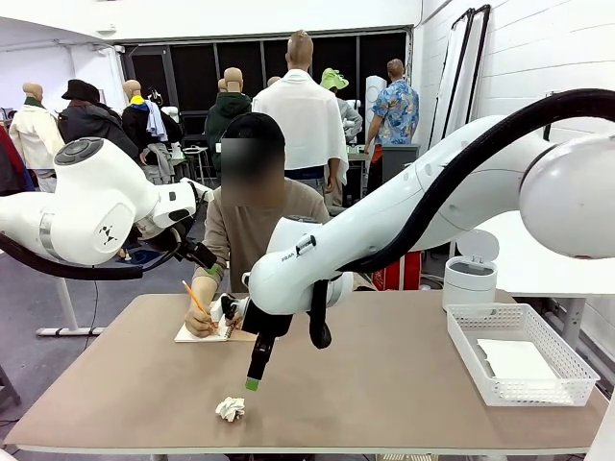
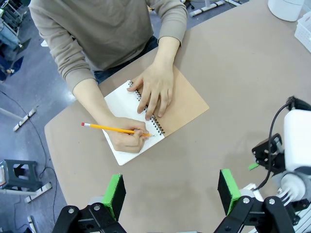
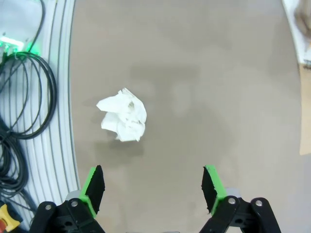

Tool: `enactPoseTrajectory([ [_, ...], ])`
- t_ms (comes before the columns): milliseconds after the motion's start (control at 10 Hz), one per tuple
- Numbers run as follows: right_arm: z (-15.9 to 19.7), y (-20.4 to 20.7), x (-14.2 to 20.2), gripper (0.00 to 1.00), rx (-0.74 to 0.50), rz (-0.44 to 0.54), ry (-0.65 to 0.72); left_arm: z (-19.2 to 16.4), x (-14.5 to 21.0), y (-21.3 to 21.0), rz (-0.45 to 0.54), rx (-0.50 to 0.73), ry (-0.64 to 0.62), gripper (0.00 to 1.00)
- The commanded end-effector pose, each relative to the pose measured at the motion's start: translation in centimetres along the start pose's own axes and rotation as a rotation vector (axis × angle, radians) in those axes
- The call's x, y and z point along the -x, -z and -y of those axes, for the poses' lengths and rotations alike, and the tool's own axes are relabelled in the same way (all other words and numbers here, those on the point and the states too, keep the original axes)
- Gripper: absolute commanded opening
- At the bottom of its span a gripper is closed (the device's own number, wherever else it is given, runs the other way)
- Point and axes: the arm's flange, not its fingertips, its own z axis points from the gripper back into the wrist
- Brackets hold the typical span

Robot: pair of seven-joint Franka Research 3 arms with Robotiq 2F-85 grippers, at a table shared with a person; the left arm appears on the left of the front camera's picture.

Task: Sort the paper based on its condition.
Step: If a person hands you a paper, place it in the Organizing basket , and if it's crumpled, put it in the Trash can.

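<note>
A crumpled ball of white paper point(image 1: 230, 408), creased all over, lies on the bench point(image 1: 384, 375) near the robot's edge. The right end effector point(image 1: 253, 382) hangs just above and beside it, spread wide and empty. A flat, smooth sheet point(image 1: 516, 357) rests in the white basket point(image 1: 527, 392). The left end effector point(image 2: 171, 178) is wide too, empty, above the bench near a person's notebook point(image 2: 187, 102).

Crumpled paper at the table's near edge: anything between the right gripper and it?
Nothing visible. The right gripper hangs open over bare table, and the crumpled paper lies alone ahead of its fingers, off toward one side. The notebook and the person's hands sit farther back.
</note>
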Motion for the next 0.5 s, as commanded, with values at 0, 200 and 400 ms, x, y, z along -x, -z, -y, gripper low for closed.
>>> enactPoseTrajectory([
  [0, 0.3, 1.3, -1.2, 1.00, -0.003, -0.001, -0.045, -0.1, 0.0, 0.0, 0.000, 0.000, 0.003, 1.00],
  [200, 0.4, 2.8, -1.6, 1.00, -0.019, -0.003, -0.080, -0.1, 0.0, 0.0, 0.000, 0.000, 0.003, 1.00],
  [400, 0.1, 4.0, -2.0, 1.00, -0.031, -0.012, -0.094, -0.1, 0.0, 0.0, 0.000, 0.000, 0.003, 1.00],
])
